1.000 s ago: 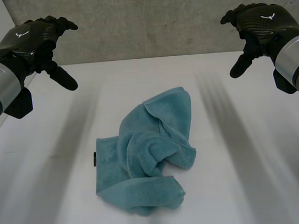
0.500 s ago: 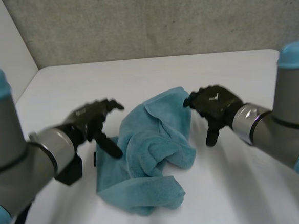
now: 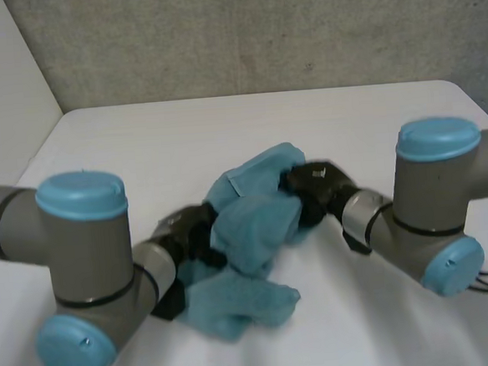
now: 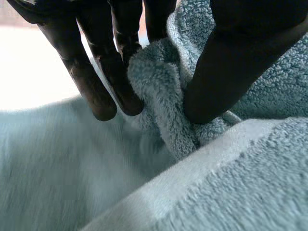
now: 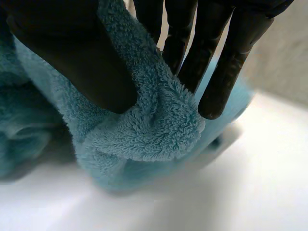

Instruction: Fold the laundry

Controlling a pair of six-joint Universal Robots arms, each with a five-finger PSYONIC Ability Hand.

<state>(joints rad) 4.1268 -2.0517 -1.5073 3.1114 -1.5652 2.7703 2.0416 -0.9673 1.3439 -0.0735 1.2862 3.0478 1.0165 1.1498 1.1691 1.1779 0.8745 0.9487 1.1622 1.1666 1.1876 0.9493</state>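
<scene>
Right robot hand (image 5: 62, 53) on towel (image 5: 159, 120) edge

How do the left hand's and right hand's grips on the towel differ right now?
The left hand pinches a bunched ridge on the left side of the teal towel, with cloth all round it. The right hand pinches a loose flap at the towel's right edge, with the bare white table beyond its fingers. The left hand sits nearer the robot and the right hand farther out. Both clamp the terry cloth between thumb and fingers.
</scene>
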